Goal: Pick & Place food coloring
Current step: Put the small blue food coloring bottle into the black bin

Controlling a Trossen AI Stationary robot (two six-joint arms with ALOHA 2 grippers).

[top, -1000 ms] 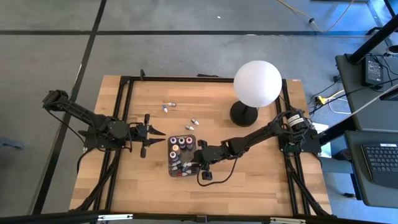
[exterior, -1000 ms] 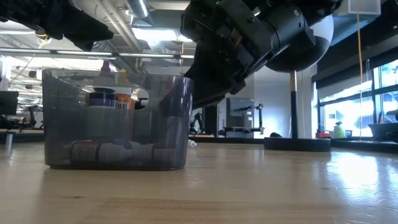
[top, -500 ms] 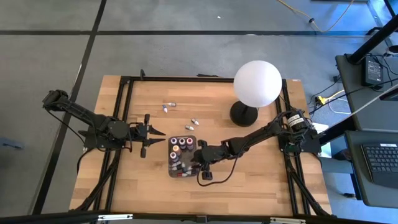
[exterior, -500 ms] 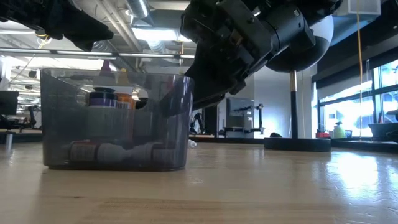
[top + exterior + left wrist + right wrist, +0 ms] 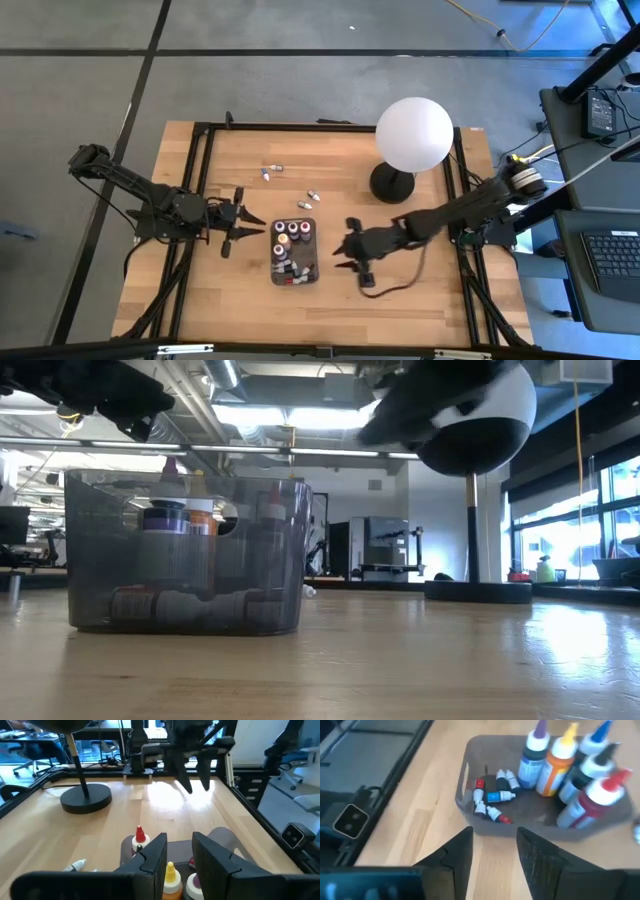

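— Beside the tray (image 5: 470,780), just off its right wall, the right gripper (image 5: 495,837) is held with its fingers apart and nothing between them. What could go wrong from here?

— The tray could be knocked. It is thin grey see-through plastic and looks light, so a clipped rim would likely slide it across the smooth wooden desk (image 5: 250,310). The tall bottles (image 5: 555,765) standing inside could be tipped as well.

— And the food coloring left outside?

— A few tiny bottles (image 5: 268,172) lie on their sides on the desk, beyond the tray and toward the lamp (image 5: 413,133). Being round and slick, they could be rolled away or squeezed out sideways if they are pinched off-centre. The nearest one (image 5: 304,205) lies just beside the tray's far edge, so little room is left there for the fingers.

— Is the lamp at risk?

— Its white globe stands on a thin stem over a flat black base, near the right arm's path. It could be struck by the arm on a reach toward those bottles.

— And the left gripper (image 5: 178,842)?

— It waits left of the tray, fingers apart and empty. A collision is possible if both arms are sent over the tray together.

— What else lies in the tray?

— Small capped droppers (image 5: 495,797) are heaped on its floor.
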